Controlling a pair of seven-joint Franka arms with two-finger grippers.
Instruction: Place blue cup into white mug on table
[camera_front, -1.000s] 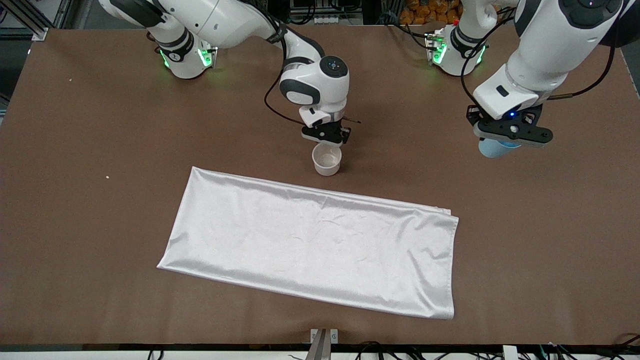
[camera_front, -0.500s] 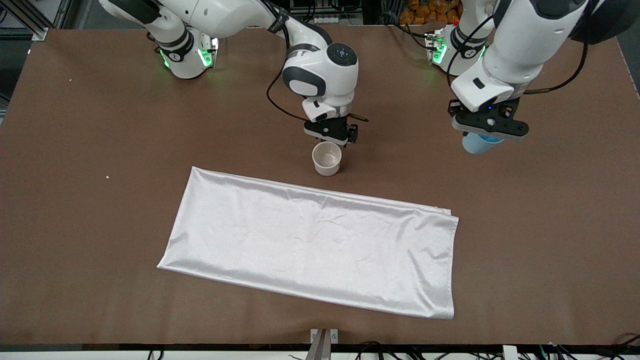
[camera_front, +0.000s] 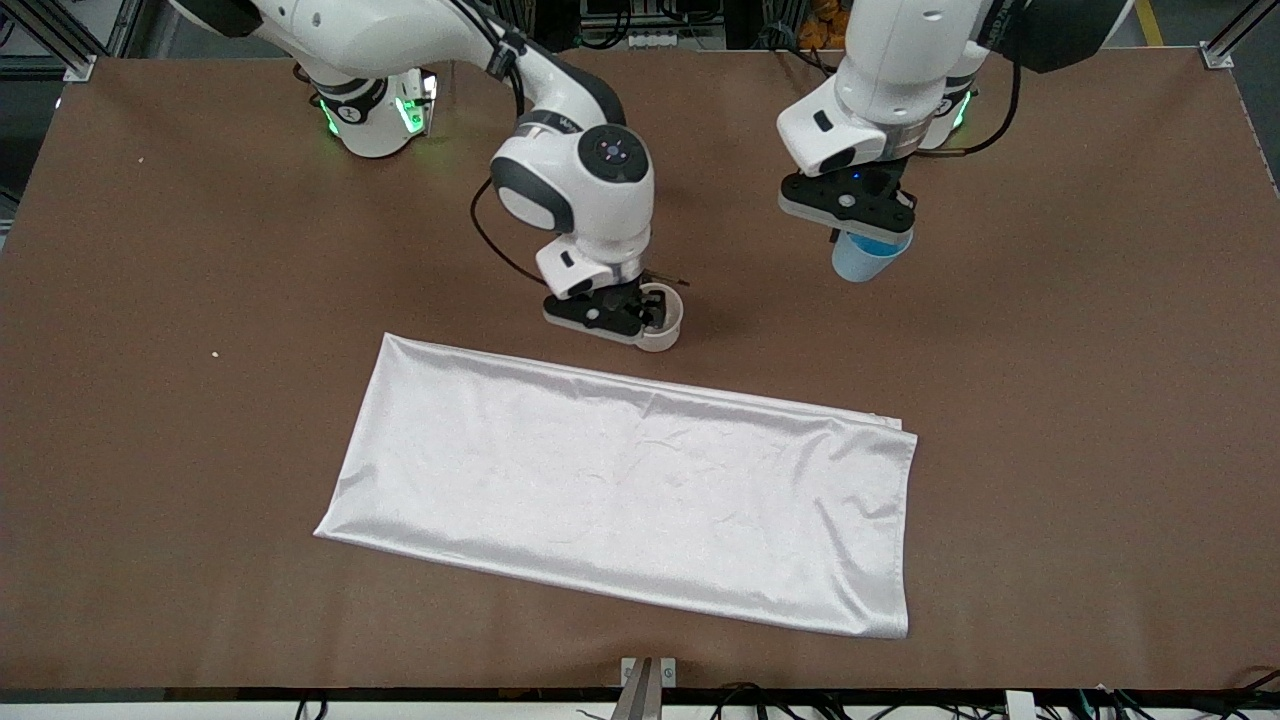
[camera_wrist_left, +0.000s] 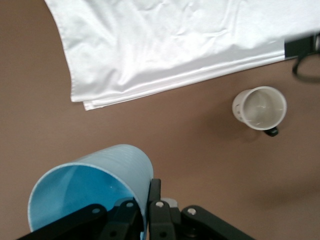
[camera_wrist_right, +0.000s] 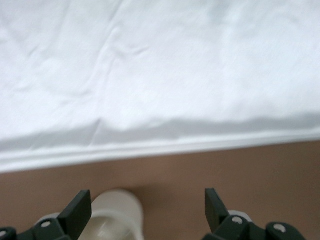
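Blue cup (camera_front: 862, 259) held aloft over the table (camera_front: 1050, 420).
It is pinched by the left gripper (camera_front: 868, 238); the right gripper (camera_front: 625, 322) is spread wide, empty, at the white mug (camera_front: 664, 322).

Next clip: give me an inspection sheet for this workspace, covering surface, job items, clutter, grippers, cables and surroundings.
Surface: matte brown table.
Job's things: small bright blue plastic cup held aloft; off-white ceramic mug upright on the table.
Clutter: shiny white rectangular cloth, nearer the front camera than the mug; a few pale specks.
Grippers: left gripper shut on the cup over bare table; right gripper open, raised near the mug.
Cables: black leads on both arms.
Surroundings: cables along the table's edges.
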